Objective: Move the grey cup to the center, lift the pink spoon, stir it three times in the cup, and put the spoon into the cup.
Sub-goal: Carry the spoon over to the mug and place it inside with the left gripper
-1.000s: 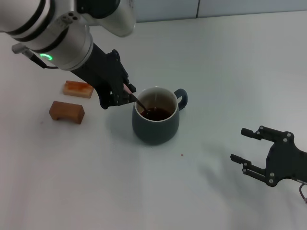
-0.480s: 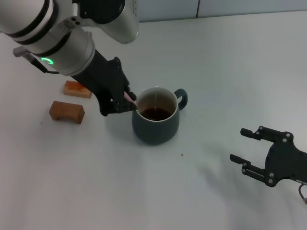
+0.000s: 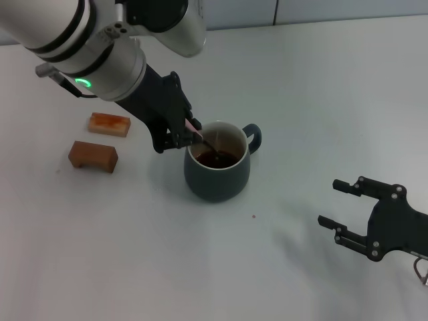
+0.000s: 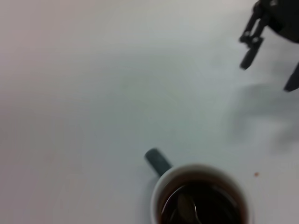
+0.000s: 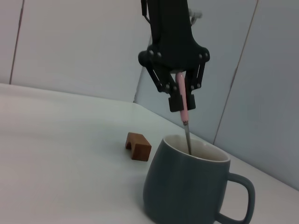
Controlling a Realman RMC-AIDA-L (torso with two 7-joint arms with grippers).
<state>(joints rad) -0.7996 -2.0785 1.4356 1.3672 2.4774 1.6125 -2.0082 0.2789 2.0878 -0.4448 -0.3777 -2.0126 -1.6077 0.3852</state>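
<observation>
The grey cup [image 3: 215, 175] stands on the white table with dark liquid inside and its handle pointing right. It also fills the near part of the right wrist view as the cup [image 5: 185, 184]. My left gripper [image 3: 191, 134] hangs just over the cup's left rim, shut on the pink spoon [image 3: 195, 126] by its handle. The spoon [image 5: 183, 97] hangs nearly upright, its metal stem dipping into the cup. In the left wrist view the spoon bowl [image 4: 187, 208] lies in the liquid of the cup [image 4: 157, 200]. My right gripper [image 3: 331, 202] rests open at the lower right, holding nothing.
Two brown blocks lie left of the cup: an orange-brown one [image 3: 109, 124] farther back and a darker one [image 3: 93, 156] nearer, also seen as the block [image 5: 138, 146]. The table edge and wall run along the back.
My left gripper has shifted right, closer over the cup's rim, carrying the spoon. The spoon's stem has swung inside the cup. The right arm has hardly moved.
</observation>
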